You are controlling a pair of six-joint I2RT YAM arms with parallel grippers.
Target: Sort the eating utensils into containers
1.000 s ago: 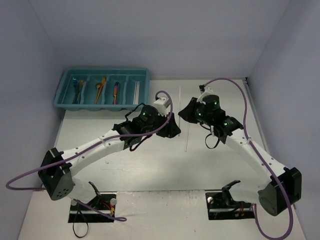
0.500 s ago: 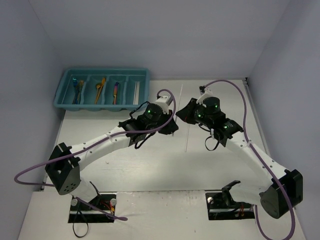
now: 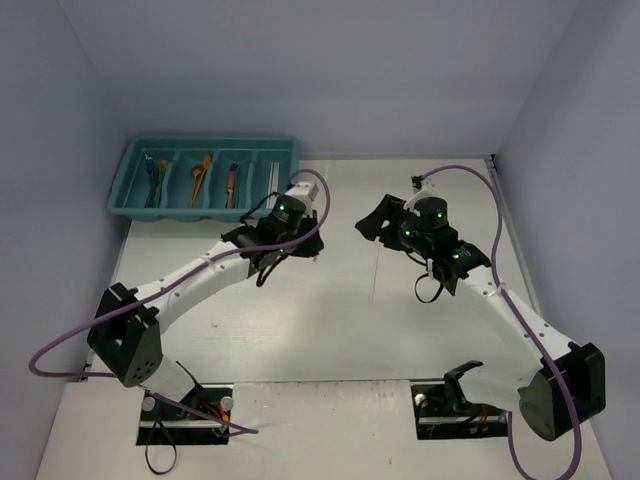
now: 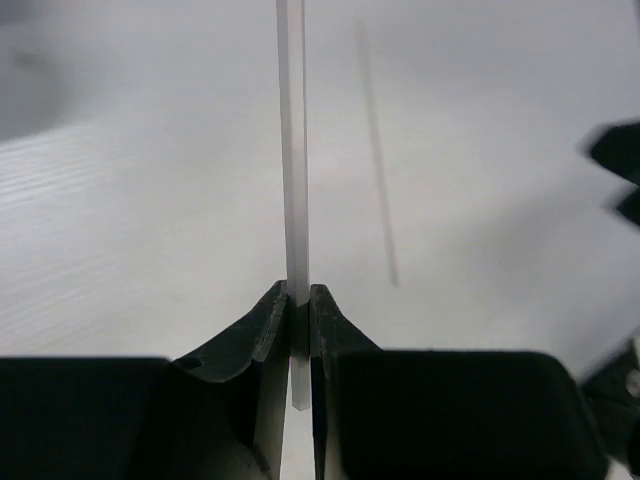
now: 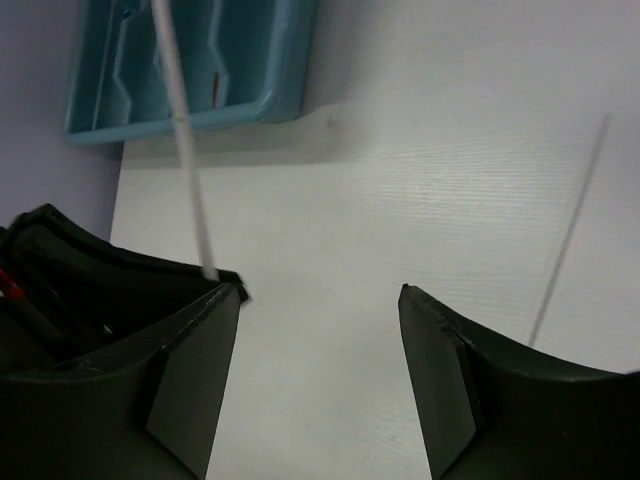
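Where the 2 arms are bolted down at the near edge, black bases point(image 3: 185, 415) sit on a white table point(image 3: 330, 340), and the wrist views show a fine ribbed grain across its surface. Further out, toward the middle of the table, the left claw point(image 4: 297, 310) is pinched tight on a pale translucent stick point(image 4: 295, 150). It grips the stick close to its lower end, so most of the length runs out beyond the fingertips. To its right and apart from it, the right claw point(image 5: 320, 295) is spread wide and holds nothing, hanging over the table. A second pale stick point(image 5: 570, 235) lies flat on the table; in the left wrist view it sits between the held stick and the dark edge of the right claw, touched by neither.

At the far left corner stands the teal tray point(image 3: 200, 213), with 4 narrow compartments side by side. The leftmost holds teal and gold utensils point(image 3: 155, 180), the next orange ones point(image 3: 202, 178), the 3rd a purple and gold piece point(image 3: 232, 182), and the rightmost a few loose pale sticks point(image 3: 272, 185). In the right wrist view the held stick points toward that tray. Plain grey-lavender walls point(image 3: 300, 70) close in the table on the left, far and right sides.
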